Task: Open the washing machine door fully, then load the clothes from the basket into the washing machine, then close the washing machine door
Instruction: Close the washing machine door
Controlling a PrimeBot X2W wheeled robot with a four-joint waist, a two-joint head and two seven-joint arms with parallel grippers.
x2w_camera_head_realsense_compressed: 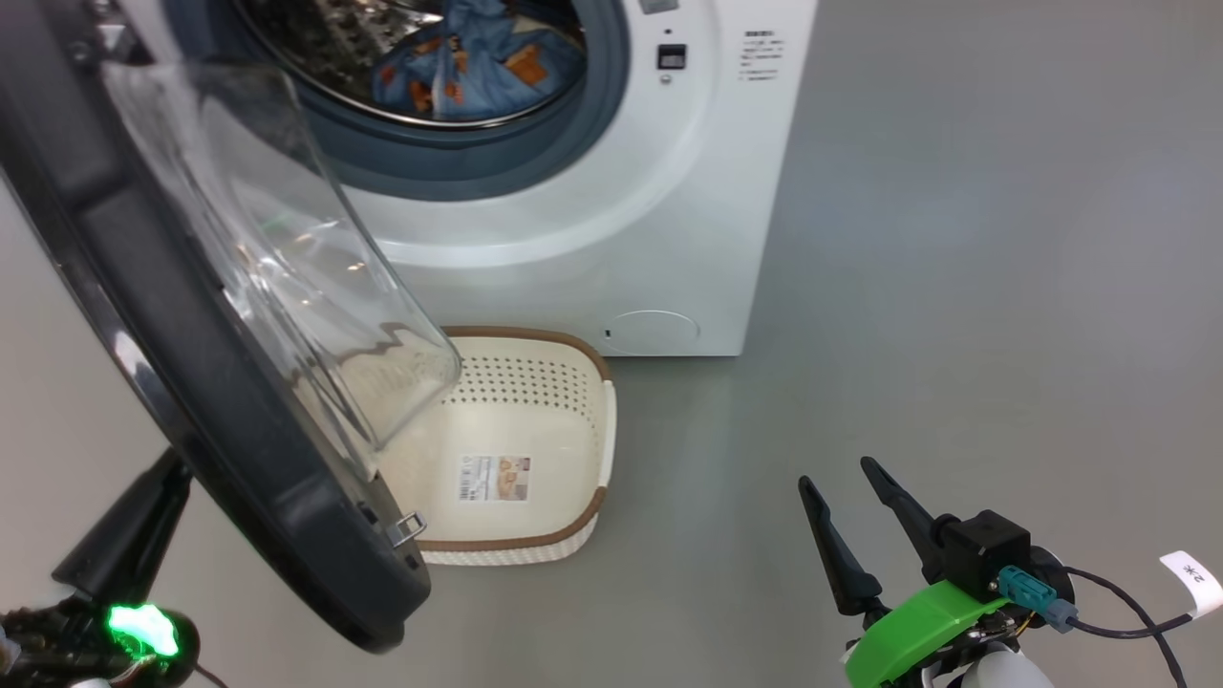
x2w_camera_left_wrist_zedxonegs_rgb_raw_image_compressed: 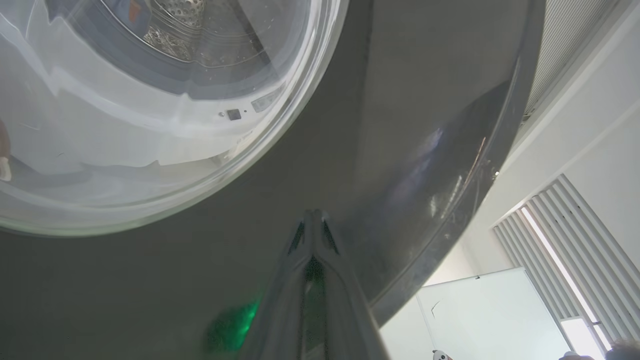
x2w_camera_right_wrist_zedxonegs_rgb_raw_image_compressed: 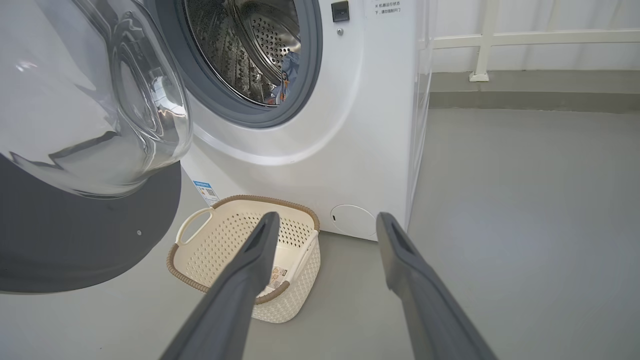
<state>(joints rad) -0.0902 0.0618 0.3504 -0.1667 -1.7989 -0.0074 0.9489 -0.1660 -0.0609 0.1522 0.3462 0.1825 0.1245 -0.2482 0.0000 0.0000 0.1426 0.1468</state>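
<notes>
The clothes are lying in the drum at upper centre. The left hand, shut and empty, is touching the door at its rim; pushing near that outer edge should be swinging it closed. The right hand, spread wide, is standing clear at lower right

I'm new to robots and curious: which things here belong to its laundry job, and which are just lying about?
Job: washing machine; washing machine door, open; clothes, already inside; basket, empty; left gripper, shut; right gripper, open.
Lying about: whiteboard; white railing.
</notes>
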